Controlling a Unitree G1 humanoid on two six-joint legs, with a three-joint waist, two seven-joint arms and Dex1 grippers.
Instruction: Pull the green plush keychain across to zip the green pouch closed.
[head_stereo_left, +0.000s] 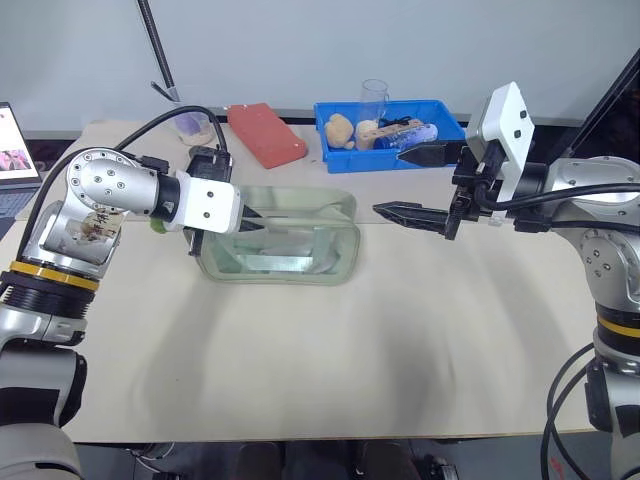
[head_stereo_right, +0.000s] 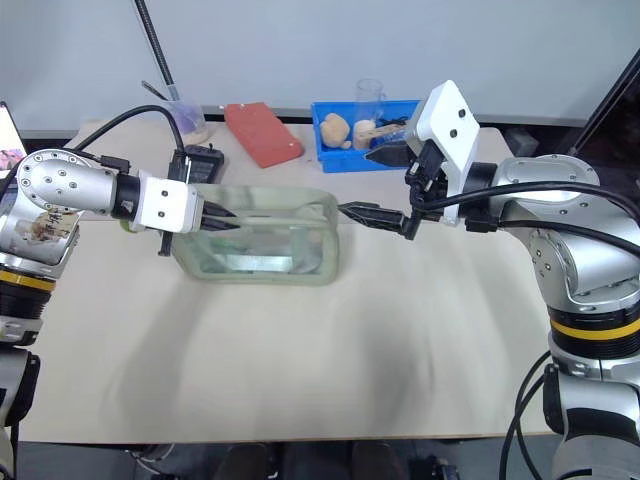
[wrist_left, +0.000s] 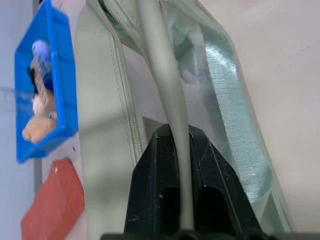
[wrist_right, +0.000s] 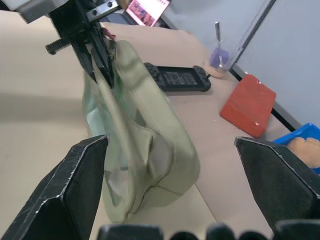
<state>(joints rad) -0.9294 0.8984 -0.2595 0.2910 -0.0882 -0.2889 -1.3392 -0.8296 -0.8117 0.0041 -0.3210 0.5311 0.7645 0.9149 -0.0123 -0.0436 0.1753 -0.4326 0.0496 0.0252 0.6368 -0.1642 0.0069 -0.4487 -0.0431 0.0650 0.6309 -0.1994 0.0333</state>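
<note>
The green pouch (head_stereo_left: 300, 250) lies on the table left of centre, its zipper top (wrist_left: 127, 100) facing up. My left gripper (head_stereo_left: 255, 222) is shut on the pouch's near top edge (wrist_left: 165, 75), which runs between its two black fingers (wrist_left: 150, 165). A small lime-green bit, the green plush keychain (head_stereo_left: 158, 224), peeks out at the pouch's left end, mostly hidden behind my left wrist; a pink-red cord (wrist_right: 106, 32) shows there. My right gripper (head_stereo_left: 410, 183) hangs open just right of the pouch, apart from it, with nothing between its fingers.
Behind the pouch stand a blue bin (head_stereo_left: 448, 112) with plush toys, a clear cup (head_stereo_left: 375, 95), a red block (head_stereo_left: 265, 133), a black device (head_stereo_left: 210, 160) and a small cup with a utensil (head_stereo_left: 193, 125). A laptop (head_stereo_left: 10, 150) sits at the far left.
</note>
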